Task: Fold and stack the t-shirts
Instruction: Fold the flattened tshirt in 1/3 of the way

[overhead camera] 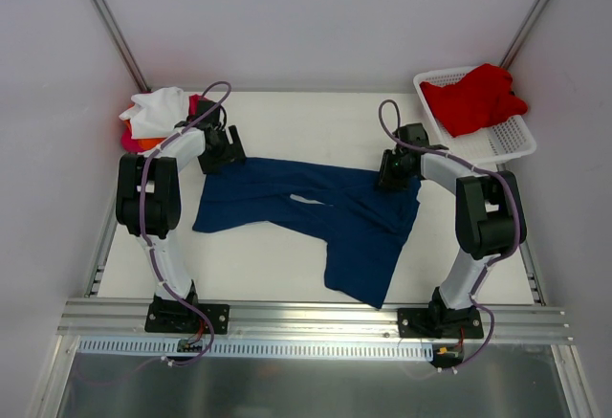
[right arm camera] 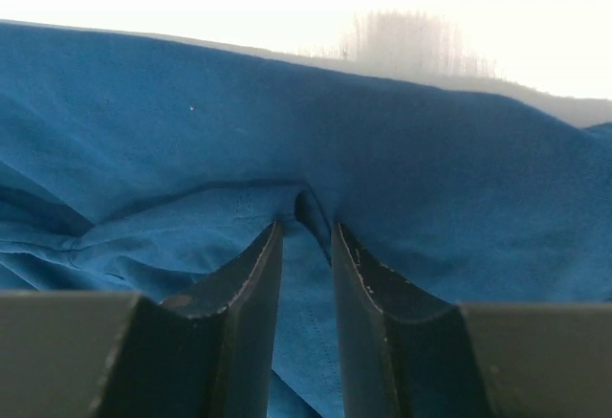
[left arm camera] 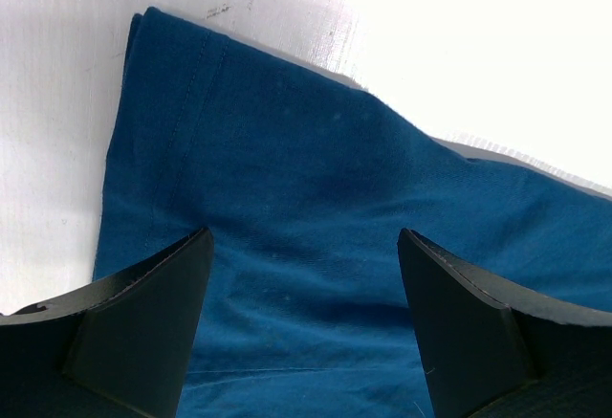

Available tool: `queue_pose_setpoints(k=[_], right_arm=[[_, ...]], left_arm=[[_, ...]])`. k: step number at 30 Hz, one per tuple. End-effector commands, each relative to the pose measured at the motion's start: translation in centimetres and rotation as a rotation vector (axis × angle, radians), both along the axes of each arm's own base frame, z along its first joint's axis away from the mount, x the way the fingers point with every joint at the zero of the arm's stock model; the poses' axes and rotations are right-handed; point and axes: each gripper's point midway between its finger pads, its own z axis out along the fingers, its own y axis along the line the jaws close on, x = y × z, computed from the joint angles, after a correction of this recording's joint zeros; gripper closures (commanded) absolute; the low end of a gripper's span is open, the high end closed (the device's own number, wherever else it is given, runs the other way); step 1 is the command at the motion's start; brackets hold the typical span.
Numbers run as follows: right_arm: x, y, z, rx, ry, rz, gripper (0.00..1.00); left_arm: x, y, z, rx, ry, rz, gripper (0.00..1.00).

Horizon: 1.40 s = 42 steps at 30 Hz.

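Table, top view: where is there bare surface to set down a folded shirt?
Bare table along the far edge, between the shirt pile and the basket; also between the navy t-shirt and the near rail, on the left. The far corners are crowded.

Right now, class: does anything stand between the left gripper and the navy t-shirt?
Nothing visible does. The left gripper is open directly over the navy t-shirt, near its edge, with only bare cloth between its jaws. The pile of other shirts lies beside it, not under it.
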Motion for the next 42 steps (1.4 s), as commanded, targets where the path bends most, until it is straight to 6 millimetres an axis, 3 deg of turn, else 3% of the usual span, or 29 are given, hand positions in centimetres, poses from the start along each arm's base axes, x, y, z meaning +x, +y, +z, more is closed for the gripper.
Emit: queue_pose_setpoints(k=[1, 4, 7, 11, 18, 21, 22, 25, 28, 42], right_arm=[[0.3, 0.6, 1.2, 0.034, -0.039, 0.01, 0.69], [0.0, 1.0, 0.9, 0.033, -0.03, 0.021, 0.69], [-0.2, 1.3, 0.7, 0.035, -0.024, 0.032, 0.76], [-0.4, 1.4, 1.0, 0.033, -0.026, 0.035, 1.0], [-0.5, 0.9, 3.5, -0.004, -0.083, 0.036, 1.0], [-1.1, 0.9, 6.0, -0.023, -0.158, 0.038, 1.0], [-1.6, 0.9, 7.3, -0.023, -0.194, 0.042, 1.0], [-2.9, 0.7, 8.9, -0.04, -0.232, 0.043, 1.0], [-4.4, 0.9, 9.1, -0.038, -0.229, 0.054, 1.0], [-12.1, 2.7, 6.4, -0.011, -0.164, 0.107, 1.0]], left_arm=[[-0.5, -0.4, -0.1, 0.009, 0.012, -0.025, 0.21], [-0.6, -0.5, -0.2, 0.007, 0.013, -0.025, 0.21], [-0.6, -0.6, -0.2, 0.007, 0.015, -0.027, 0.21], [-0.6, -0.7, -0.3, 0.007, 0.017, -0.027, 0.21], [-0.6, -1.0, -0.6, 0.006, 0.023, -0.032, 0.21], [-0.7, -1.0, -0.6, 0.007, 0.024, -0.03, 0.21], [-0.6, -0.9, -0.8, 0.009, 0.026, -0.031, 0.21], [-0.7, -1.0, -0.9, 0.008, 0.03, -0.031, 0.21], [-0.6, -1.0, -0.9, 0.005, 0.029, -0.033, 0.21], [-0.2, -1.0, -1.1, 0.009, 0.03, -0.036, 0.21]])
